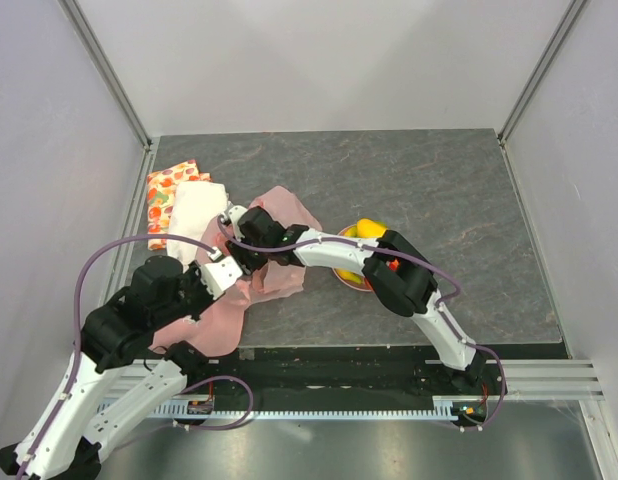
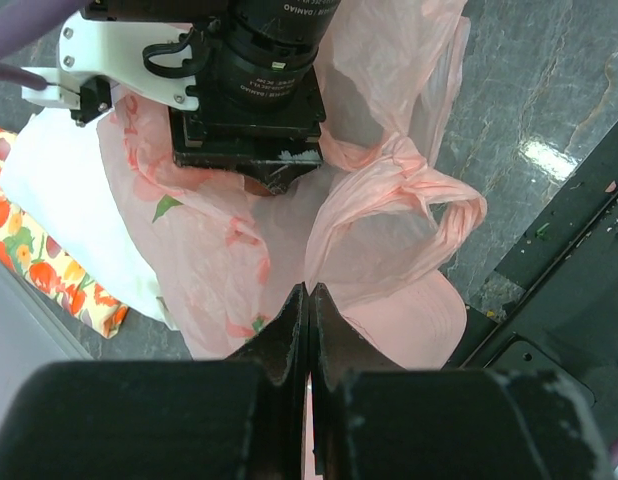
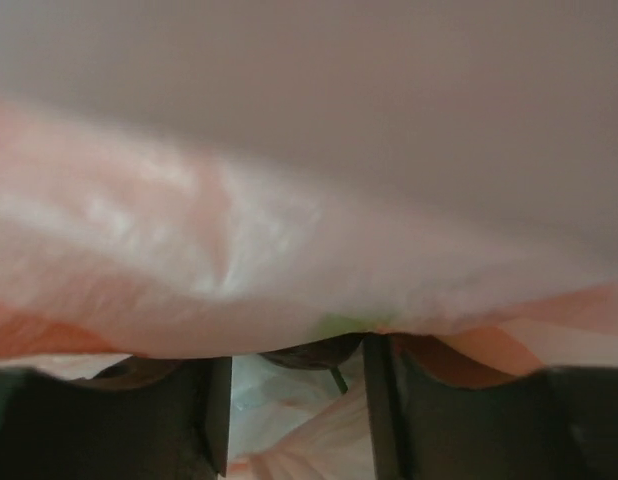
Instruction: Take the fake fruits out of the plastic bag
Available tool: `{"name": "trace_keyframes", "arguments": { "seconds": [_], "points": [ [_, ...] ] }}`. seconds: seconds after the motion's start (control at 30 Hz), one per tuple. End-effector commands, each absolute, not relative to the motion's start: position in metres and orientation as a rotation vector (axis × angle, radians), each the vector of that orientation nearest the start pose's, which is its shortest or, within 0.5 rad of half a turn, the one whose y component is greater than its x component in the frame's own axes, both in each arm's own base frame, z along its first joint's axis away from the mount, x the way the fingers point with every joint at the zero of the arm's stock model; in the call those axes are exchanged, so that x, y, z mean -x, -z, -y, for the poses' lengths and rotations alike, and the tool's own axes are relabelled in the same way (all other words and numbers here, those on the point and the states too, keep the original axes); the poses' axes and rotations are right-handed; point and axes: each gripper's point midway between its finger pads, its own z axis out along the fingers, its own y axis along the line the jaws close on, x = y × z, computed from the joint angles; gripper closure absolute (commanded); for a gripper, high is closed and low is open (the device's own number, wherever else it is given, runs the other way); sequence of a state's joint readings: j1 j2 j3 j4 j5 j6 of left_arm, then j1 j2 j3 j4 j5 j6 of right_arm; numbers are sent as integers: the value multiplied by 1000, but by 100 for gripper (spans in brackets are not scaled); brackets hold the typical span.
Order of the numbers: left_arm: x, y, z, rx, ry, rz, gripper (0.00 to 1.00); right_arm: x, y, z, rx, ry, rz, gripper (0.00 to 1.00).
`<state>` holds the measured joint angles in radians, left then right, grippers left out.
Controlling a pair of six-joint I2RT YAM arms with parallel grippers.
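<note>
— Where was the plastic bag (image 2: 389, 210)?
— Crumpled on the table (image 1: 439, 200), a little toward 9 o'clock from its middle in the top view, with one twisted handle loop lying out at the bag's 3 o'clock in the left wrist view.
— And the left gripper (image 2: 309, 295)?
— Its jaws were pressed together on the thin pink film at the bag's near edge.
— The right gripper (image 3: 297, 370)?
— Pushed in under the film, which covered nearly all of its view. Its jaws stood apart. A dark rounded shape (image 3: 309, 352) sat just beyond the fingertips; I could not tell whether they touched it.
— Any fruit outside?
— A yellow fruit (image 1: 367, 228) lay on a plate (image 1: 346, 277) at 3 o'clock of the bag, partly hidden by the right arm.
— Anything else?
— A fruit-printed cloth (image 1: 169, 195) and a white cloth (image 1: 199, 208) at the bag's 10 o'clock.
</note>
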<state>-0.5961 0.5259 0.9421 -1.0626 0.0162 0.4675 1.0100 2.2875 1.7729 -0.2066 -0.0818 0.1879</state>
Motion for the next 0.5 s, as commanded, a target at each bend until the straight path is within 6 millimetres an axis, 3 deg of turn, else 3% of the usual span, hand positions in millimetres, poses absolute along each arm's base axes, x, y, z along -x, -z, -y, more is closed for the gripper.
{"name": "trace_keyframes", "arguments": {
  "seconds": [0.0, 0.03, 0.07, 0.1, 0.17, 0.33, 0.47],
  "points": [
    [-157, -223, 85, -1080, 90, -1895, 98, -305, -110, -516, 1039, -738, -2049, 60],
    [-160, -225, 86, -1074, 87, -1881, 98, -299, -116, -509, 1064, -757, -2048, 63],
    [-161, -225, 86, -1083, 81, -1872, 98, -298, -149, -497, 1060, -788, -2012, 67],
    [-162, -224, 87, -1089, 77, -1866, 98, -285, -151, -487, 1122, -849, -2007, 68],
    [-166, -226, 91, -1100, 81, -1835, 98, -276, -186, -464, 1151, -907, -1980, 69],
    [-183, -231, 102, -1071, 76, -1774, 98, -217, -222, -432, 1405, -1258, -1887, 68],
    [-192, -235, 112, -1051, 100, -1732, 98, -190, -243, -418, 1455, -1399, -1827, 67]
  ]
}}
